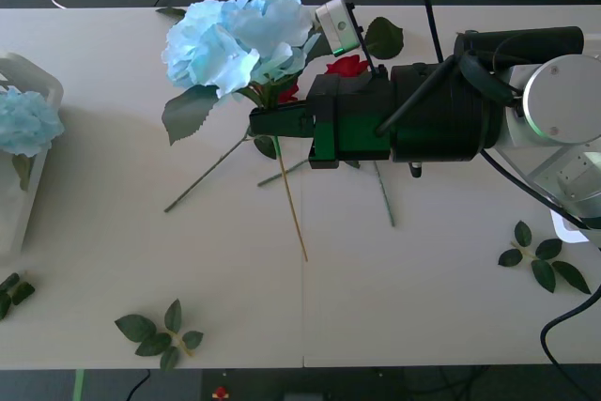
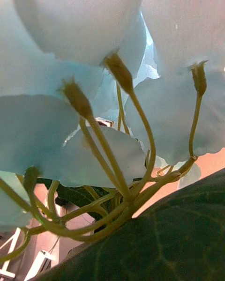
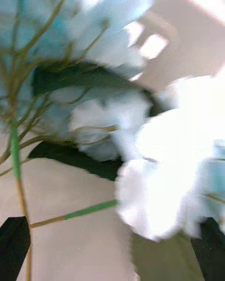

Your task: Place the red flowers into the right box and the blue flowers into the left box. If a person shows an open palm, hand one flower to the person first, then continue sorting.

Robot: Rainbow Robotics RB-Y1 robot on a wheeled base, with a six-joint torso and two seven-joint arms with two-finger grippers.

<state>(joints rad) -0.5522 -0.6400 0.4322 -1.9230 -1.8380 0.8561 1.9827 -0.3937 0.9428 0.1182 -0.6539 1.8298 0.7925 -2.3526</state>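
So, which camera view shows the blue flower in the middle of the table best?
The front view: the whole blue flower shows, head, leaves and stem, with the right claw at its stem. The right wrist view shows petal undersides up close; the left wrist view shows blurred blue petals.

Front view: camera overhead, facing forward and down on the table (image 1: 394, 307); blue flower head (image 1: 239, 39) sits upper-middle, right arm (image 1: 423, 110) reaching toward it from the right. Right wrist view: camera right beneath that same head (image 2: 84, 33), looking up through its thin stalks at the petal undersides, very close, a leaf (image 2: 173, 234) across the near corner. Left wrist view: also close-up on blue petals (image 3: 159, 187), blurred, with table behind. Front and right wrist views share the flower head.
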